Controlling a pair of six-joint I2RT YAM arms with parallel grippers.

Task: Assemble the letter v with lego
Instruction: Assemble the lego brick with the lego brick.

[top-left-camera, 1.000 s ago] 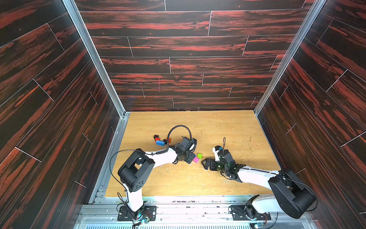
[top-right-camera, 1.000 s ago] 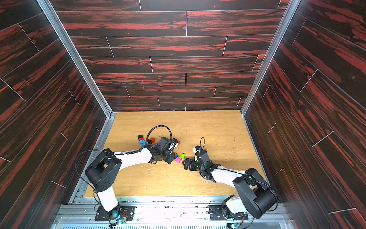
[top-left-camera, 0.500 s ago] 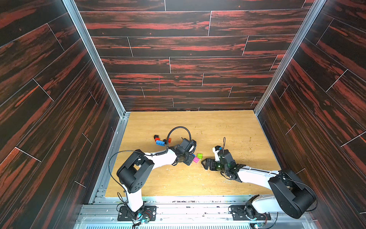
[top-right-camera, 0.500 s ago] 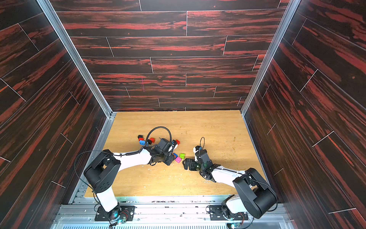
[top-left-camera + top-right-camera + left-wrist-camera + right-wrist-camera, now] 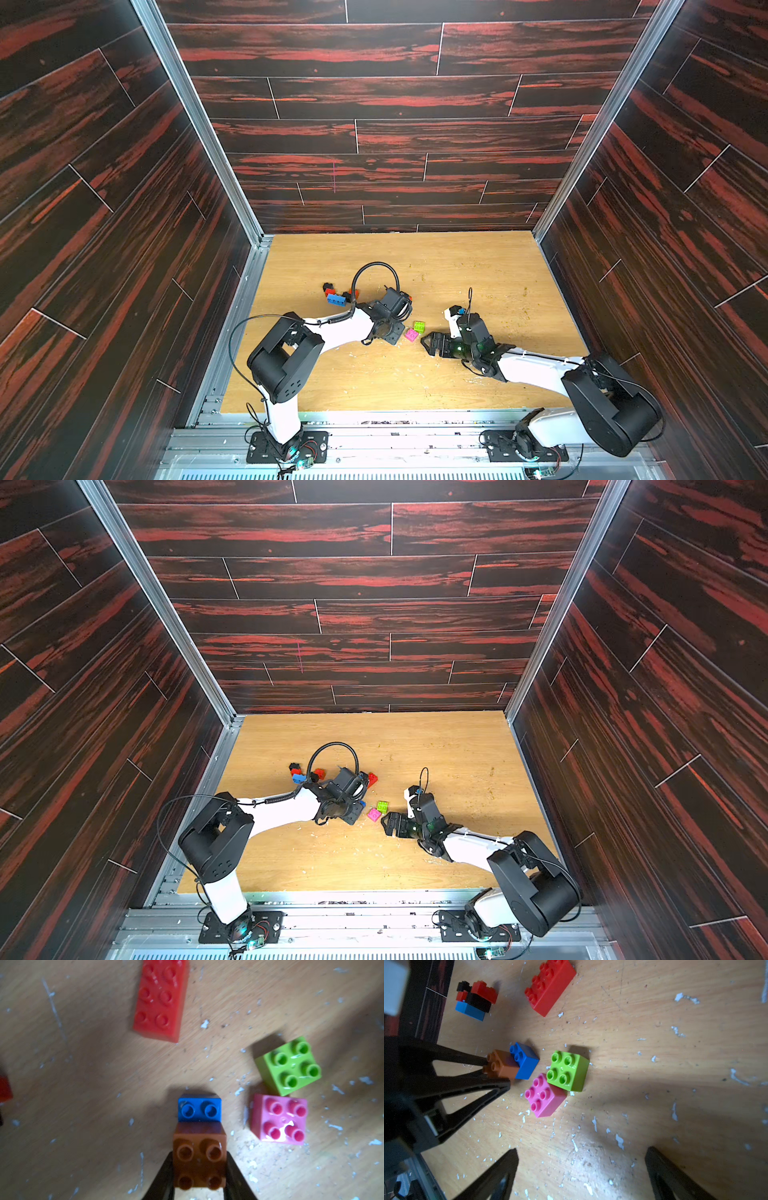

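My left gripper [image 5: 199, 1154] is shut on an orange lego brick [image 5: 199, 1159] held by its two sides. The orange brick overlaps half of a blue brick [image 5: 199, 1109] that rests on the table; only two of the blue brick's studs show. Beside them lie a green brick [image 5: 287, 1066] and a pink brick [image 5: 279, 1119], touching at a corner. A long red brick [image 5: 160, 999] lies farther off. My right gripper [image 5: 582, 1149] stands open over bare table, a short way from the pink brick [image 5: 544, 1095]. Both top views show the two grippers [image 5: 395, 332] [image 5: 430, 343] facing each other across the green [image 5: 382, 806] and pink pair.
A small stack of black, red and blue bricks [image 5: 334, 295] sits behind the left arm toward the left wall. The wooden table [image 5: 478, 266] is scattered with white flecks. Dark panelled walls close in the left, right and back sides.
The left wrist has shifted very slightly with the orange brick in its grip. The right arm and the loose bricks have not moved, except the blue brick, which has shifted slightly with the left gripper.
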